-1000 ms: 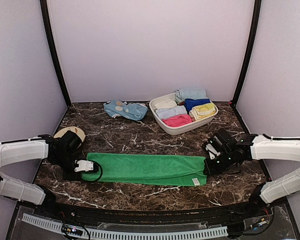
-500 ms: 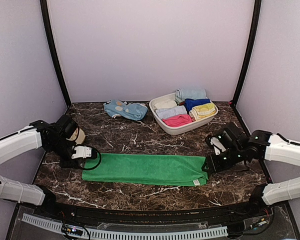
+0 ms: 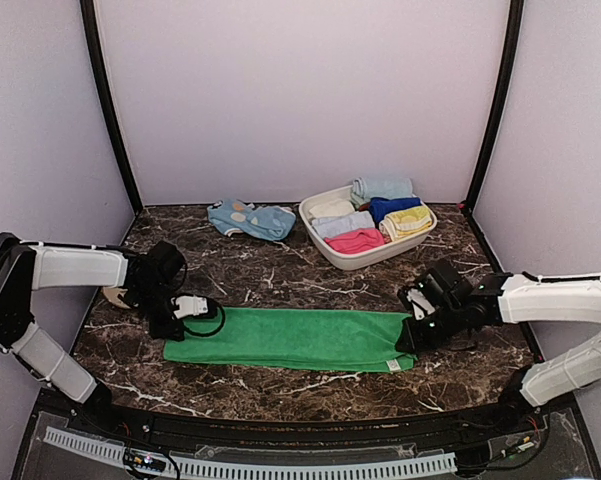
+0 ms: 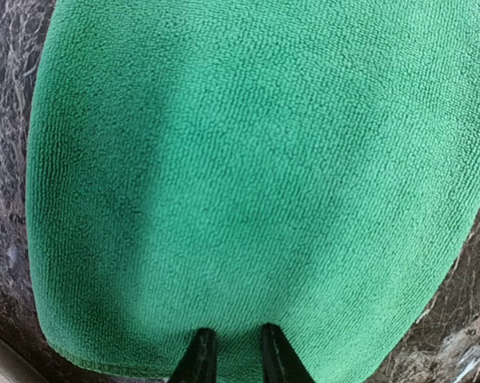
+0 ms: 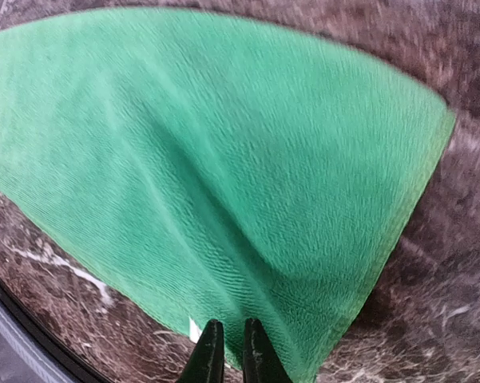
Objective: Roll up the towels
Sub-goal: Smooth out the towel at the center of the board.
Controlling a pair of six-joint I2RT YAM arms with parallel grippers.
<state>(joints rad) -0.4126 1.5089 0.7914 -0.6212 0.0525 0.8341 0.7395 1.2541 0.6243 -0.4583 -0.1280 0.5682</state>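
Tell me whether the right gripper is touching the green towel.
Touching. The right wrist view shows the right gripper pinching the green towel at its edge, with a raised crease running to its fingertips.

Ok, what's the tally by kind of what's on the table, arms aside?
green towel, laid flat: 1
blue cloth, loose: 1
bin: 1
rolled cloths in the bin: 6
tan disc, mostly hidden behind the left arm: 1
Total: 10
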